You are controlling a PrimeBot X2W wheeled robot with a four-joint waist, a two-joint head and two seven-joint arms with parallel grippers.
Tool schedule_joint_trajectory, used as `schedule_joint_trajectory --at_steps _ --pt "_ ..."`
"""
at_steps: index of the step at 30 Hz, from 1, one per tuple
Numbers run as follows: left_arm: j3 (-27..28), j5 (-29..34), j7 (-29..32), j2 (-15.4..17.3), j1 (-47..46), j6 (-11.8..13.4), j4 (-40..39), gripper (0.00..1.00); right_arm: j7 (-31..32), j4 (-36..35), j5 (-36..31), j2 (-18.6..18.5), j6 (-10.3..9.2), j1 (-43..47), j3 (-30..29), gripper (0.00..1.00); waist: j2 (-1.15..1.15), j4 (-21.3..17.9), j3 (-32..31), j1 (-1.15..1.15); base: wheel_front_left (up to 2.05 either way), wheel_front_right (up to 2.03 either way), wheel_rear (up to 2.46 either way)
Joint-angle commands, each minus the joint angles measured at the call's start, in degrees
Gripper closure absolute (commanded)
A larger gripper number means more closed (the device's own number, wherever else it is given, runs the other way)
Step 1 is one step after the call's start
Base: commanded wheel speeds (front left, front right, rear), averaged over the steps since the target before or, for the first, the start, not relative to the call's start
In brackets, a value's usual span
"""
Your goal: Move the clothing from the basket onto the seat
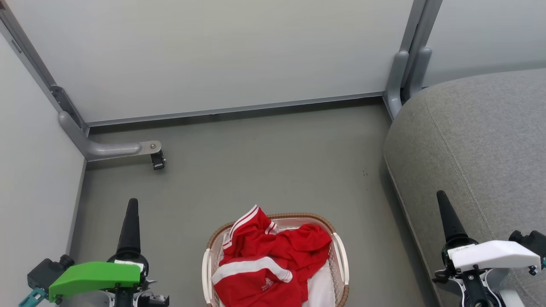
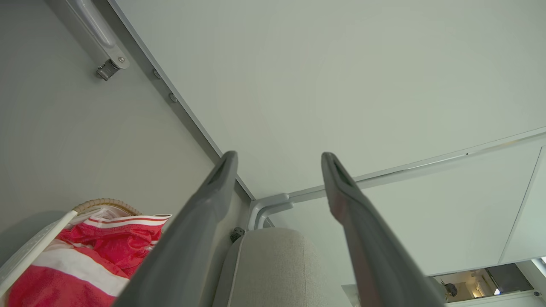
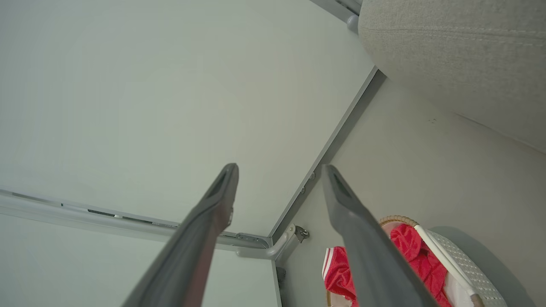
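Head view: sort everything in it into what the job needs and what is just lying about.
Job:
- red clothing
- basket
- grey seat

Lying about:
- white liner in the basket
- partition foot with its caster
- wall panels
- floor

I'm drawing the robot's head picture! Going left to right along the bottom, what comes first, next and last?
The left jaws, open → white basket holding red clothing → the right jaws, open.
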Motion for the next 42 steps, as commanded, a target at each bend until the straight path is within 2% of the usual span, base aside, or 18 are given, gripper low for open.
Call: schedule_joint_trajectory --at_steps 1,24,42 --pt "-0.2 2.7 -0.6 0.3 0.0 0.1 -1.4 0.00 -0.6 -1.5 -2.9 -0.4 0.02 0.0 0.2 0.00 0.00 0.0 0.0 0.00 0.00 0.00 0.00" --pt "-4.2 29.9 -5.1 0.4 3.8 1.9 -3.1 0.00 -5.2 -2.2 -26.7 -0.5 0.03 1.2 1.7 0.00 0.00 0.2 -0.1 0.00 0.00 0.00 0.00" --pt "-6.8 40.3 -7.8 0.5 5.0 3.2 -1.6 0.00 -7.9 -1.7 -40.0 -0.6 0.03 1.6 3.6 0.00 0.00 0.4 -0.2 0.00 0.00 0.00 0.00"
